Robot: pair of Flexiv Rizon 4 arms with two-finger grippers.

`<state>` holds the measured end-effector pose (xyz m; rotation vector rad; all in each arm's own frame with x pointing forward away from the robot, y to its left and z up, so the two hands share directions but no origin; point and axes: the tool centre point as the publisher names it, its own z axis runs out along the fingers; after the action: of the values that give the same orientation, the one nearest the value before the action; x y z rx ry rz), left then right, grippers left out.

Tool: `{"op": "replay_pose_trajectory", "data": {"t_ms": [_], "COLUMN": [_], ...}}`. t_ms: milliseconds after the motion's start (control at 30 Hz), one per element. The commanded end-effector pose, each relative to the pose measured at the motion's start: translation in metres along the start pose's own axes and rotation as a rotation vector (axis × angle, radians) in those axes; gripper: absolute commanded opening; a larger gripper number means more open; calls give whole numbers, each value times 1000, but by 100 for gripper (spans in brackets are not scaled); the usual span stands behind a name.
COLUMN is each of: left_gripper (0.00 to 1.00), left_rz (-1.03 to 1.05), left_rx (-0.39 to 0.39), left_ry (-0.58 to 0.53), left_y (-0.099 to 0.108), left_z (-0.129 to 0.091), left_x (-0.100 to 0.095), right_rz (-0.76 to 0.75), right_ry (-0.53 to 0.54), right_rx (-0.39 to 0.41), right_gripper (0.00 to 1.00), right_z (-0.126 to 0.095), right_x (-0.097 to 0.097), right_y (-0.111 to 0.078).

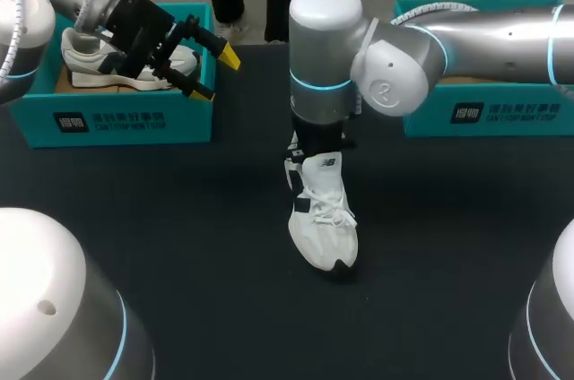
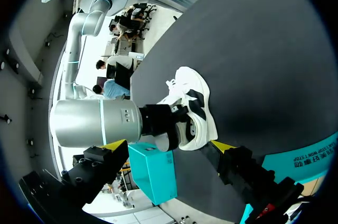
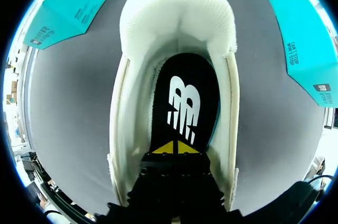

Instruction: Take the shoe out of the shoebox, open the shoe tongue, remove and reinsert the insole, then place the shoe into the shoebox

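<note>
A white shoe [image 1: 325,214] stands on the dark table near the middle, toe toward me. My right arm [image 1: 327,48] comes in from the right and points straight down into its opening. In the right wrist view my right gripper [image 3: 174,148] is shut, its yellow tips together on the black insole [image 3: 182,102] inside the shoe [image 3: 177,12]. My left gripper [image 1: 218,75] hangs open at the right end of the left teal shoebox [image 1: 126,120], holding nothing. In the left wrist view the left gripper [image 2: 168,147] faces the shoe [image 2: 194,105] from a distance.
A second white shoe [image 1: 126,66] lies in the left shoebox. Another teal shoebox [image 1: 489,116] stands at the back right, behind my right arm. Dark tabletop [image 1: 179,219] stretches around the shoe.
</note>
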<state>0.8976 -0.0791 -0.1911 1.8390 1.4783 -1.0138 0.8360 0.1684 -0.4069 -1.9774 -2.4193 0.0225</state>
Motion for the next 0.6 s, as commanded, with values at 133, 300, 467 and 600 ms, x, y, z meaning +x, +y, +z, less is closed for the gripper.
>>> {"op": "replay_pose_trajectory", "data": {"t_ms": [133,300,467,600], "left_gripper": [100,100,100,100], "left_rz": [1,1,1,1], "left_rx": [1,1,1,1], "left_ry": [3,3,3,3], "left_y": [0,0,0,0], "left_z": [0,0,0,0], "left_x": [0,0,0,0], "right_rz": [-6,-8,-11,-25], "right_ry": [-31,-75,-109,-144], "right_rx": [-58,-120,-150,-171], "right_gripper": [0,0,0,0], "right_z": [-22,-29,-29,-30], "right_x": [5,4,2,4], "right_y": [9,19,28,32]}}
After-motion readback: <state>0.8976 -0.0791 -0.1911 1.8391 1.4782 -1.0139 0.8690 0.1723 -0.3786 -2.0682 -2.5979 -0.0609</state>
